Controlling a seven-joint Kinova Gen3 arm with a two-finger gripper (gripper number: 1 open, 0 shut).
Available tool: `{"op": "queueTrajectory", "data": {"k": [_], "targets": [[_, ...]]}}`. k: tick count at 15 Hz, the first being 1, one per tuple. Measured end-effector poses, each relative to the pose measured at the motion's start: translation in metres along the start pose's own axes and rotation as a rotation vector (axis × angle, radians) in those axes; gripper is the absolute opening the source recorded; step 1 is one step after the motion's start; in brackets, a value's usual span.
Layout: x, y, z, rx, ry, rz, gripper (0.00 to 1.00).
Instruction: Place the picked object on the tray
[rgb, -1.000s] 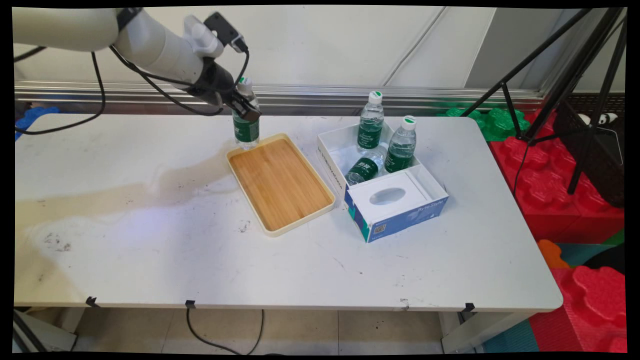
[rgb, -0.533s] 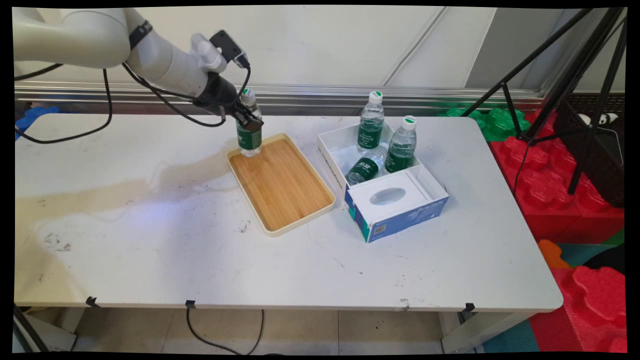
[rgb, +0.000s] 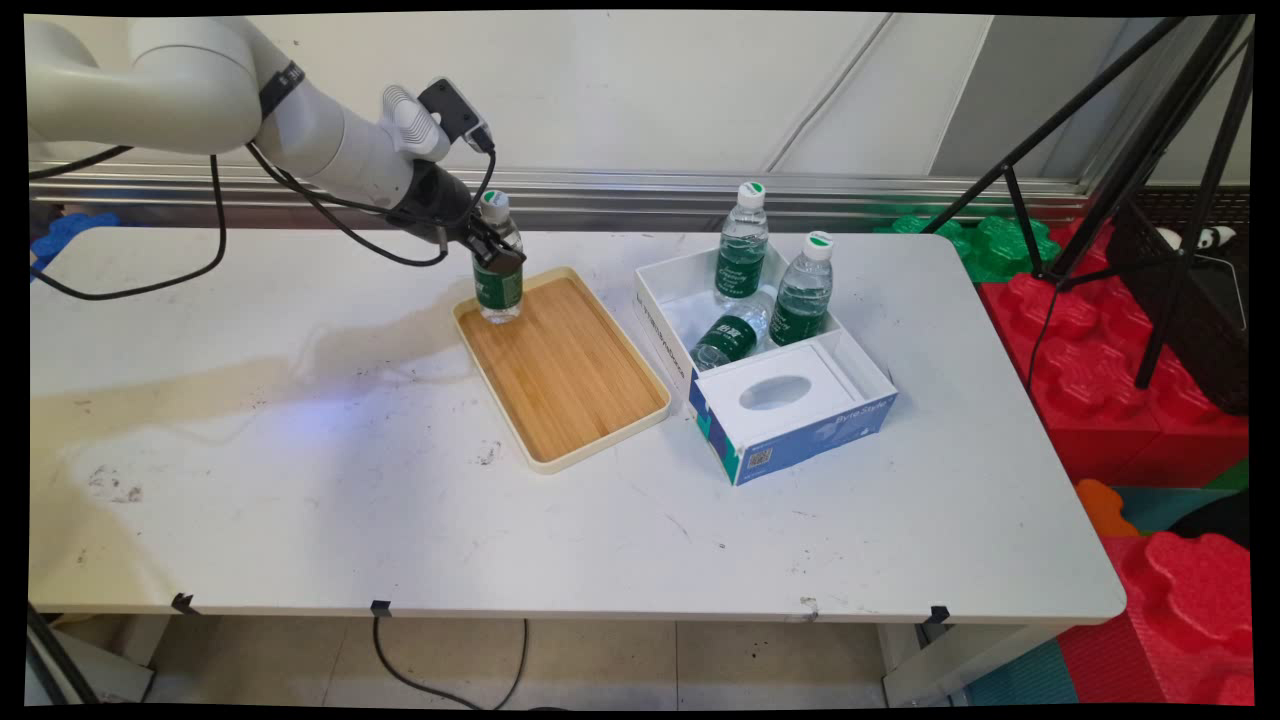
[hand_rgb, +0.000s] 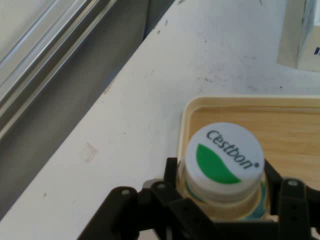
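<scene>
Gripper (rgb: 492, 244): clamped on the upper body of a water bottle (rgb: 497, 270), upright, green label, white-and-green cap (hand_rgb: 224, 156). Bottle base sits at the far left corner of the bamboo tray (rgb: 570, 375) directly beneath. Right of the gripper: white box (rgb: 850, 355) holding three more bottles (rgb: 742, 250); tissue box (rgb: 800, 425) at its near end.

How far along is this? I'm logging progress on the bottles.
Done: nothing stands free on the tray yet. In hand: the gripper is shut on the held bottle, upright at the tray's far corner. Left: in the white box, two standing bottles and one lying bottle.
</scene>
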Motion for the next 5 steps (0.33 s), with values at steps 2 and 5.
{"op": "queueTrajectory", "data": {"k": [2,5], "targets": [[-0.0017,-0.0012,0.0006,-0.004,0.002,-0.001,1.0],[-0.004,-0.0029,-0.0018,-0.005,0.007,-0.003,1.0]]}}
